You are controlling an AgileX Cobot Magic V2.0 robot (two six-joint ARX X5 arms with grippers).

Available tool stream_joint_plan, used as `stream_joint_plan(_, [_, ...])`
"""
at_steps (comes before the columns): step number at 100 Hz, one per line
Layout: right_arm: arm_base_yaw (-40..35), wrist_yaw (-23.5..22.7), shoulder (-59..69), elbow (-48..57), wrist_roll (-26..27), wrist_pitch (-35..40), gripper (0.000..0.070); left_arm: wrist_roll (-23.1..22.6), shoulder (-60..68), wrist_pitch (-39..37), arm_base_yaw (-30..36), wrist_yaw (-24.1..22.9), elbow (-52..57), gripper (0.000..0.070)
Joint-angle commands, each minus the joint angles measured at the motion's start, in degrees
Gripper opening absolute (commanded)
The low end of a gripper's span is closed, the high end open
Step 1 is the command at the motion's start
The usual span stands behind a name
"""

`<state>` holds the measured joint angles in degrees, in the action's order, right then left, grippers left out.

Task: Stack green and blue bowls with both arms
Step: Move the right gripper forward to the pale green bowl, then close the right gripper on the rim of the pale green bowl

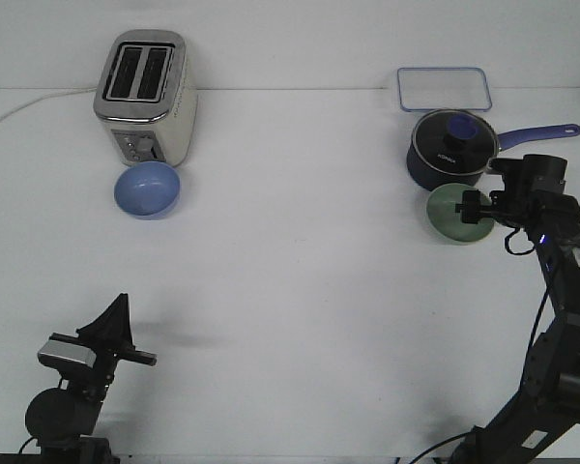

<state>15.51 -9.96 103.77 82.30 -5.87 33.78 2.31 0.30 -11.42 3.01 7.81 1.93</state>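
Observation:
The periwinkle blue bowl [147,188] sits on the table at the back left, right in front of the toaster. The pale mint green bowl [452,217] sits at the right, just in front of the dark saucepan. My right gripper [471,207] reaches in from the right, and its black fingers lie over the green bowl's right rim. I cannot tell whether they are closed on the rim. My left gripper [116,319] is low at the front left, far from both bowls. Its fingers point forward and look pressed together, holding nothing.
A cream toaster [145,97] with a cord stands at the back left. A dark blue saucepan [449,147] with a glass lid and a long handle stands close behind the green bowl. A clear lidded container [443,89] lies at the back right.

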Motion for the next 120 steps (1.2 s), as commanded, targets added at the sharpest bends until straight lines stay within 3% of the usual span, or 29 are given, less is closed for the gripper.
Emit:
stream_joint_plan(1, [0.4,-0.2,2.0,1.2,-0.6,-0.3,0.0495,-0.1,-0.1,-0.6,0.0,0.1,-1.1,0.0010])
stream_joint_plan(24, [1.1,-0.2,4.9,1.2,-0.6,-0.1,0.0493,-0.1,-0.1,-0.6,0.0,0.1,-1.1,0.0010])
stream_joint_plan(38, [1.1,-0.2,5.2,1.2,-0.6,0.3,0.0429,-0.1,-0.1,-0.7,0.0,0.1,-1.1,0.0010])
stream_joint_plan(48, [1.1,-0.2,5.2,1.2,-0.6,0.7,0.0316,-0.1,-0.1,-0.6,0.0,0.1,-1.1,0.0010])
stream_joint_plan(65, [1.1,-0.6,5.2,1.2,-0.6,2.5,0.0000,-0.1,-0.1,-0.6,0.0,0.1,-1.1,0.0010])
stream_joint_plan(103, [1.4,-0.9,3.5,2.4,2.3,5.3,0.0000,-0.1,-0.1,-0.6,0.0,0.1,-1.1,0.0010])
stream_joint_plan(120, [0.7,-5.7,-1.0,3.3,3.6,8.0,0.0000,-0.1,-0.1,-0.6,0.0,0.1,-1.1,0.0010])
